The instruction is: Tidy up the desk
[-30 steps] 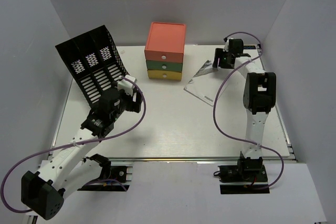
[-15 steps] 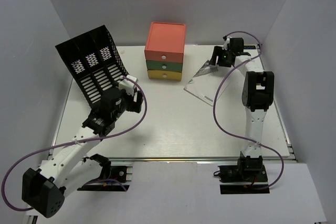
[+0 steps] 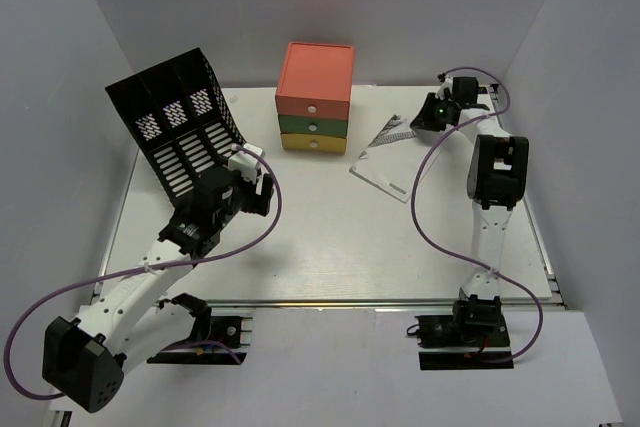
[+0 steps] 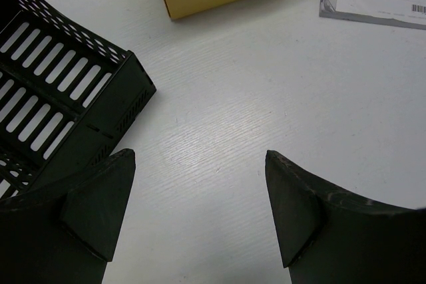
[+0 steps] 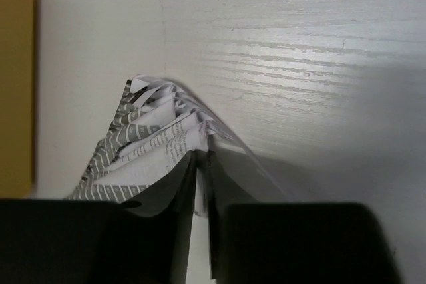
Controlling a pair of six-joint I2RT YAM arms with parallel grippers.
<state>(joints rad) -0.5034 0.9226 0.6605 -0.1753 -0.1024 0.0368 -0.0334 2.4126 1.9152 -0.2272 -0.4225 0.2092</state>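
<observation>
The white desk point(image 3: 320, 237) carries a thin printed booklet point(image 3: 383, 165) at the back right, its far edge lifted and its pages fanned. My right gripper point(image 3: 422, 119) is at that raised edge. In the right wrist view the right gripper point(image 5: 203, 164) is shut on a few of the booklet's pages point(image 5: 150, 141), pinched between the two dark fingers. My left gripper point(image 3: 258, 183) hovers over the left middle of the desk. In the left wrist view the left gripper point(image 4: 200, 211) is open, with only bare desk point(image 4: 219, 118) between its fingers.
A black slotted file organizer point(image 3: 178, 129) leans at the back left, its corner point(image 4: 60, 104) close to my left fingers. An orange, green and yellow drawer unit point(image 3: 315, 97) stands at the back centre. A metal rail point(image 3: 330, 303) runs along the near edge.
My right gripper has closed on the booklet's far edge and shifted slightly right, with the pages now fanned up. The left arm has barely moved.
</observation>
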